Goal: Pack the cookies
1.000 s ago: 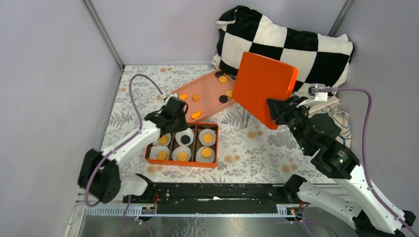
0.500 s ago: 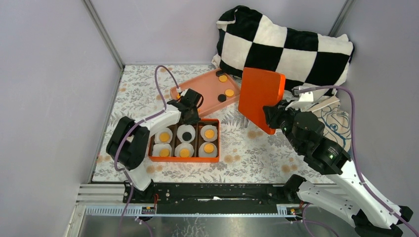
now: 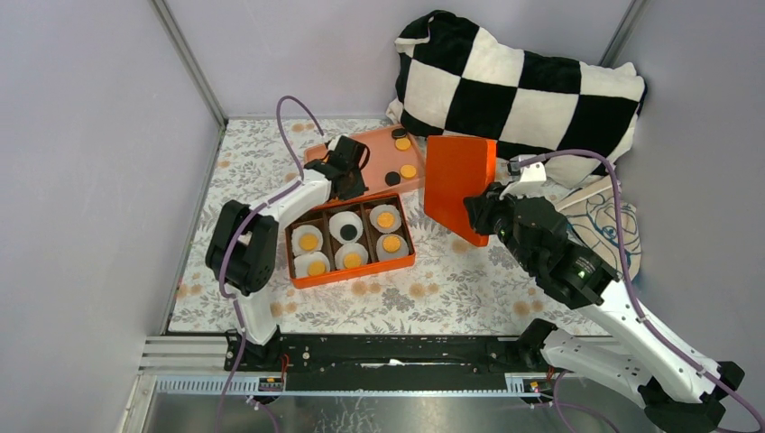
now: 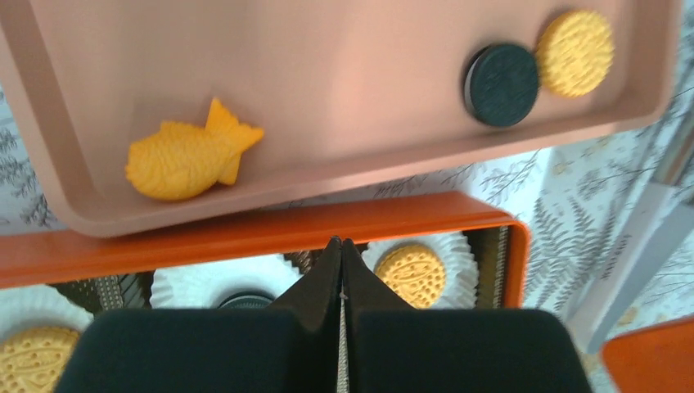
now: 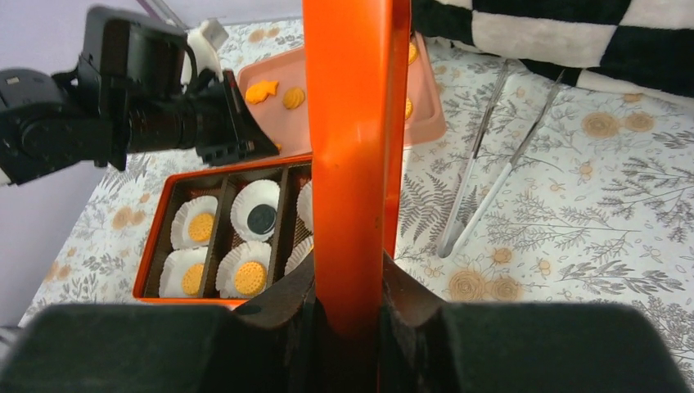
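Right gripper (image 5: 352,299) is shown clamped tight on the edge of the orange lid (image 3: 458,180), which is held upright just beside the orange box (image 3: 356,273). Six cookies (image 3: 389,217) are seated on white liners (image 5: 260,201) in its compartments. A few more, two of them fish-shaped (image 4: 190,155), are left on the pink tray (image 3: 361,149) behind. Left gripper (image 4: 341,250), pinched shut on nothing, is poised over the box's far wall. For a clean closure, the lid should be levelled and squared to the rim, and the left arm cleared away first.
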You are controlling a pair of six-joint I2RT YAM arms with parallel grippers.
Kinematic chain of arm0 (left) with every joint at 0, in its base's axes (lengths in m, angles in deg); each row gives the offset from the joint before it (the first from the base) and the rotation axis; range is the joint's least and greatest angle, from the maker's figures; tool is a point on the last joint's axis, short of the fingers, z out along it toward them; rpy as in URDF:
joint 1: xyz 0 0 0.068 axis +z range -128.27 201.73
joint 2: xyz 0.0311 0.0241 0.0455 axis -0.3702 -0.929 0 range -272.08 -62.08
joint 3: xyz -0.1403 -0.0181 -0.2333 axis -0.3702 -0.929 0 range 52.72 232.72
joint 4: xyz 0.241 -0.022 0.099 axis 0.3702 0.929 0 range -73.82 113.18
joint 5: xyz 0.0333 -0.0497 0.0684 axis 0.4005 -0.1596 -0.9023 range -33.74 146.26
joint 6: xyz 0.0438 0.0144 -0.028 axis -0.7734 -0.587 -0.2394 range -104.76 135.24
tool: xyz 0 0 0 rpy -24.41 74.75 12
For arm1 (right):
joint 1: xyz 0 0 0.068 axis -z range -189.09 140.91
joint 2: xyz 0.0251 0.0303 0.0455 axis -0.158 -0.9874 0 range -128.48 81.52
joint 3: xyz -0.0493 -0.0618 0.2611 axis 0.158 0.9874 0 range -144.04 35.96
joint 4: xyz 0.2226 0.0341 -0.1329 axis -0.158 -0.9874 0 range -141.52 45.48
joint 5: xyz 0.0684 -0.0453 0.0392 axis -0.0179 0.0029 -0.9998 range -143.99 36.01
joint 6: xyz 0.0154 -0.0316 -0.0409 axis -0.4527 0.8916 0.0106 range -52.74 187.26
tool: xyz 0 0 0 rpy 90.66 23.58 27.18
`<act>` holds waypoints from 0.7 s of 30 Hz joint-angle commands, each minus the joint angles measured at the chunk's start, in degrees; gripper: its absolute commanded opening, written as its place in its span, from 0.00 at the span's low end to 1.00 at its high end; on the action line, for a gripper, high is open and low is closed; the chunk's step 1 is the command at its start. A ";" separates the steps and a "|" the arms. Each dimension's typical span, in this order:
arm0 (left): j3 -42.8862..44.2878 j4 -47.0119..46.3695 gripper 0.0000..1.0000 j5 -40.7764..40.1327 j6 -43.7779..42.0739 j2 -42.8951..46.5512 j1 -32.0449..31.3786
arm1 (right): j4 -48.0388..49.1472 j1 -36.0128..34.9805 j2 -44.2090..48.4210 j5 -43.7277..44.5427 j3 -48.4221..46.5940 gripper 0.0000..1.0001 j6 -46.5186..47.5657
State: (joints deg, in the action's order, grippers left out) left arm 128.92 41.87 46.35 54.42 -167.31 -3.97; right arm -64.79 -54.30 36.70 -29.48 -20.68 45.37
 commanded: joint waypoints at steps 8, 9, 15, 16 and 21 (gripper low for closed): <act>2.17 3.91 0.00 -7.13 0.39 20.17 -6.56 | 4.51 0.10 -2.50 -16.27 -9.36 0.00 -6.11; 1.91 4.90 0.00 -8.13 0.75 22.71 -6.72 | 4.02 0.05 -4.17 -19.44 -11.36 0.00 -7.40; 1.14 11.42 0.00 -15.48 1.89 33.09 -6.74 | 13.09 0.48 -16.60 -42.89 -11.96 0.00 -16.95; 0.69 11.69 0.00 -16.49 1.77 34.40 -6.74 | 15.53 0.96 -18.63 -45.94 -11.24 0.00 -18.47; -0.17 14.30 0.00 -22.03 0.59 37.74 -6.74 | 37.74 5.29 -27.02 -60.40 -4.00 0.00 -29.41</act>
State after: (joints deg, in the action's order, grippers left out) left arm 130.43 51.08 31.40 55.56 -130.19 -10.85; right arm -48.38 -52.55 14.12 -73.32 -28.44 26.92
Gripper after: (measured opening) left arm 0.001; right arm 0.239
